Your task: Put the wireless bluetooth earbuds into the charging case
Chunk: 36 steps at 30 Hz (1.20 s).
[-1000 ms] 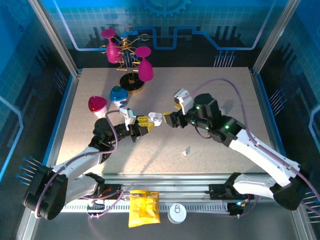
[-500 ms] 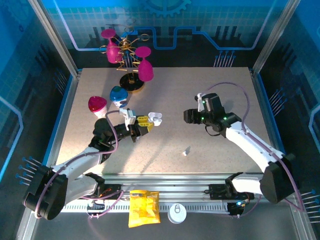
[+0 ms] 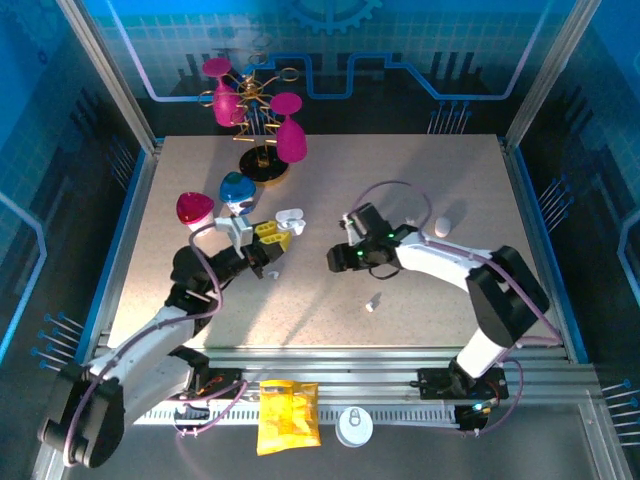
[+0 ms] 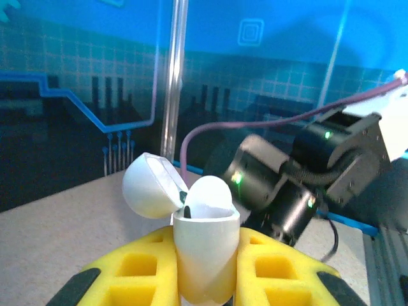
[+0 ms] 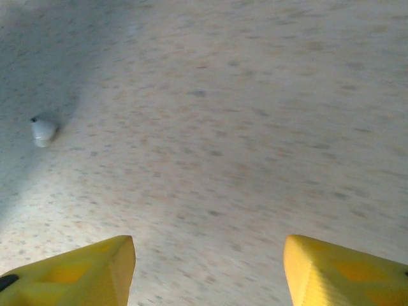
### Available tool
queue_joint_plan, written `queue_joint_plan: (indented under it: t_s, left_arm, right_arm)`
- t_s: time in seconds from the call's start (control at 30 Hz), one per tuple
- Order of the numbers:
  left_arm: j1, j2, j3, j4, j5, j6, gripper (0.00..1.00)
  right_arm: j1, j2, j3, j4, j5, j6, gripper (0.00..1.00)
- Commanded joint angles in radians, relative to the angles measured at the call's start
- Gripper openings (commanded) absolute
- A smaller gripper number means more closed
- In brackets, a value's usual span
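Gaping charging case [image 4: 204,255], one earbud [image 4: 210,194] inside

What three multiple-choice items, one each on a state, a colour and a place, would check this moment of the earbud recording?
1. How is the lid of the charging case that the left tool grips?
A. shut
B. flipped open
C. taken off

2. What colour are the left tool's fingers?
A. red
B. yellow
C. black

3. Where does the loose earbud lie?
A. on the table
B. inside the charging case
C. in the left tool's grip

Answers:
1 B, the lid stands tilted back at its hinge.
2 B, yellow pads flank the case.
3 A, it rests on bare tabletop, apart from both arms.
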Motion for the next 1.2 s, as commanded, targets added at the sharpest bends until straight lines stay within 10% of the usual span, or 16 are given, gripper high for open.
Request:
queue_joint_plan:
  t_s: [0.0,1.17]
  left_arm:
    - [0.011,-0.085,0.022,-0.091,-0.035,0.022,0.05]
    - [0.012,-0.204,0.017,-0.234,-0.009,0.081,0.05]
  right_arm:
    - [0.066,0.082,0.102,0.052,-0.030,0.048,0.60]
    - [0.247,0.529,0.541,-0.074,-0.035,0.175,0.36]
